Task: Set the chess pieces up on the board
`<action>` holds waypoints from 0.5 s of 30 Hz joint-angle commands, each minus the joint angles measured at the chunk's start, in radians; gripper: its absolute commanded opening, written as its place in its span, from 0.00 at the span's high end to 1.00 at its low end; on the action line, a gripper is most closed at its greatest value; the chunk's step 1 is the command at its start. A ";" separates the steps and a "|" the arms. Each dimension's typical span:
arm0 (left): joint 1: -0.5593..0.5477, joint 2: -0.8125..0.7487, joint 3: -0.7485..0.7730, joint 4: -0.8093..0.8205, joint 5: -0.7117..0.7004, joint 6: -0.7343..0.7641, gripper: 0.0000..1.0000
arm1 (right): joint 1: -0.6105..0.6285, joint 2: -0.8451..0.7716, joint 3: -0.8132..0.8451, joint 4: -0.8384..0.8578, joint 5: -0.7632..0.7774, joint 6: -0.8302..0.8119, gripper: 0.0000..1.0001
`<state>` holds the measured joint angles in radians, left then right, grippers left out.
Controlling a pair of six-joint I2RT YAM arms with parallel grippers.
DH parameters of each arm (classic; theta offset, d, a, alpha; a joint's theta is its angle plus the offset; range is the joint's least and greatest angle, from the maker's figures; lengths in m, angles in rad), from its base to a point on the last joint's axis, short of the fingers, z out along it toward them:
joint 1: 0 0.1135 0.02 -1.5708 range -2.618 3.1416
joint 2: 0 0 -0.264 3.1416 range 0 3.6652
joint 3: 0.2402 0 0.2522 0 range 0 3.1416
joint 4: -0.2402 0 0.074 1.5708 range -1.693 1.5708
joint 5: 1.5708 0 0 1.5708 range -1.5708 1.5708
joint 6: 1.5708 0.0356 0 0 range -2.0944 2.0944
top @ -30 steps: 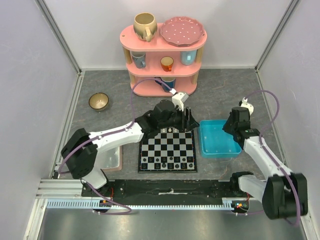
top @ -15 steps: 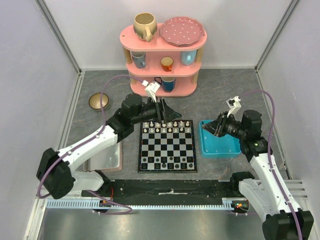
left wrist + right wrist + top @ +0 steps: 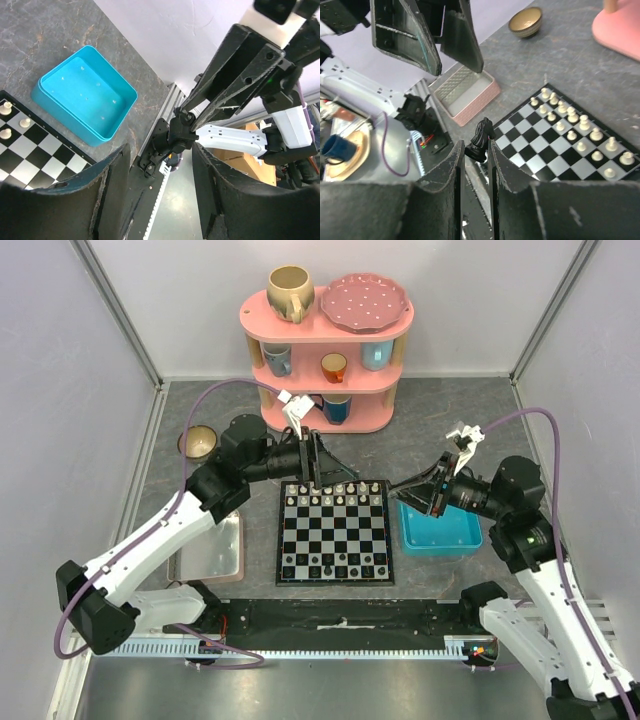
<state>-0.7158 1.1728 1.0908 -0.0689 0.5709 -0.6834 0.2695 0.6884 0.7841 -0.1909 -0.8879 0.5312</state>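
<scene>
The board (image 3: pixel 335 530) lies between the arms; it also shows in the right wrist view (image 3: pixel 555 150) and in the left wrist view (image 3: pixel 35 150). Cream-white pieces (image 3: pixel 335 492) fill its far rows (image 3: pixel 570 117). Several black pieces (image 3: pixel 335 565) stand in its near rows. My right gripper (image 3: pixel 403 486) hangs in the air between the board's right edge and the blue tray. It is shut on a black knight (image 3: pixel 481 136), held by the base between the fingertips. My left gripper (image 3: pixel 318 465) is open and empty, raised over the board's far edge (image 3: pixel 160 200).
A blue tray (image 3: pixel 440 525) sits right of the board (image 3: pixel 85 95). A pink-rimmed grey tray (image 3: pixel 210 552) sits left of it (image 3: pixel 467 95). A pink shelf (image 3: pixel 325 405) with cups and a plate stands at the back. A small bowl (image 3: pixel 197 442) lies far left.
My left gripper has lifted off the board's far rows and drawn back to the left. My right gripper has risen from the blue tray and swung left towards the board.
</scene>
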 commanded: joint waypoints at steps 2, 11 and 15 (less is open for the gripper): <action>-0.002 -0.039 0.086 -0.176 -0.017 0.024 0.41 | 0.102 -0.045 0.096 -0.179 0.383 -0.144 1.00; 0.018 -0.050 0.136 -0.236 -0.039 0.018 0.40 | 0.123 -0.130 0.107 -0.246 0.587 -0.326 1.00; 0.022 -0.035 0.155 -0.250 -0.040 0.024 0.40 | 0.123 -0.077 0.144 -0.288 0.651 -0.332 1.00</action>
<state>-0.7017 1.1381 1.1954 -0.3016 0.5297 -0.6815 0.3889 0.5686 0.8650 -0.4374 -0.3519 0.2558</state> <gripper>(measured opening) 0.594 0.272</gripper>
